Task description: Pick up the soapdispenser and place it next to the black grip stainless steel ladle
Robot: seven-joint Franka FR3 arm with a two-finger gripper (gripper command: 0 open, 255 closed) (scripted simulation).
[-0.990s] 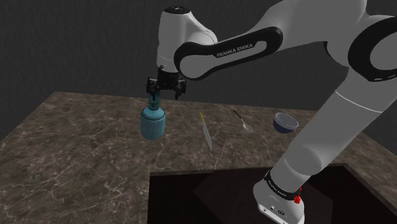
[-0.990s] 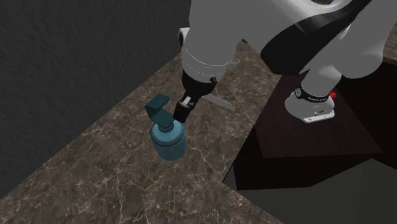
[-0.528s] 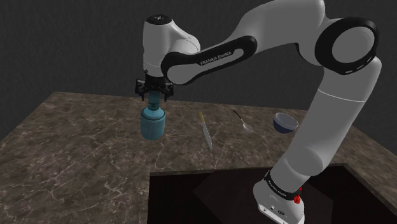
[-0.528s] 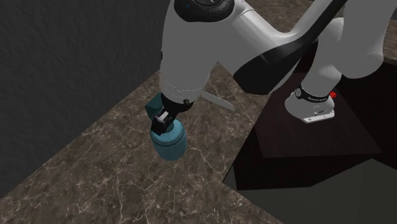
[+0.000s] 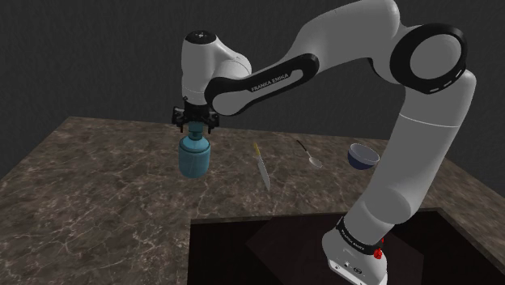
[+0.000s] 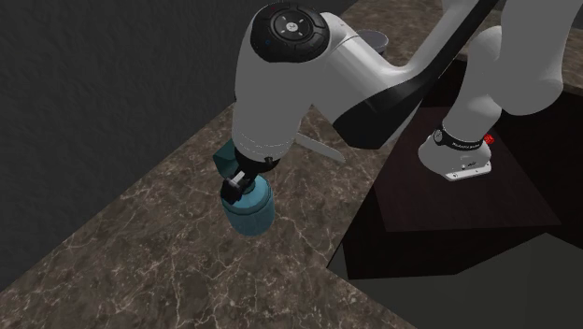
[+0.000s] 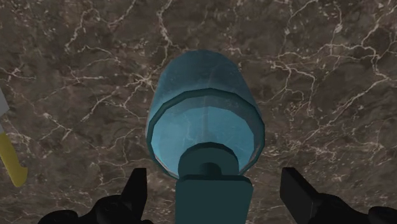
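I have the black two-finger claw (image 5: 194,121) poised straight over the teal, round-bodied soap dispenser with its darker teal pump head (image 5: 193,158). The dispenser stands upright on the dark brown marbled countertop (image 5: 97,186), directly beneath the claw. Through the wrist camera the claw (image 7: 214,184) is spread wide: its fingers (image 7: 137,188) stand apart on either side of the pump head with a clear gap on each side, so nothing is clasped. The bottle's body (image 7: 203,121) lies just below the fingertips, on their centre line. From the second exterior view the claw (image 6: 245,176) sits level with the pump top, and the bottle (image 6: 250,210) rests on the stone under it. A knife with a yellow handle and a pale blade (image 5: 260,166) lies flat on the counter near the claw, on the shoulder view's right of it; the wrist camera catches its yellow handle (image 7: 9,159) out beyond one finger. Further from the claw on that same side lies the slim silvery ladle with a dark handle (image 5: 308,154), well apart from the dispenser. Beyond the ladle sits a small dark blue bowl with a pale inside (image 5: 362,156), the farthest of the three from the claw.
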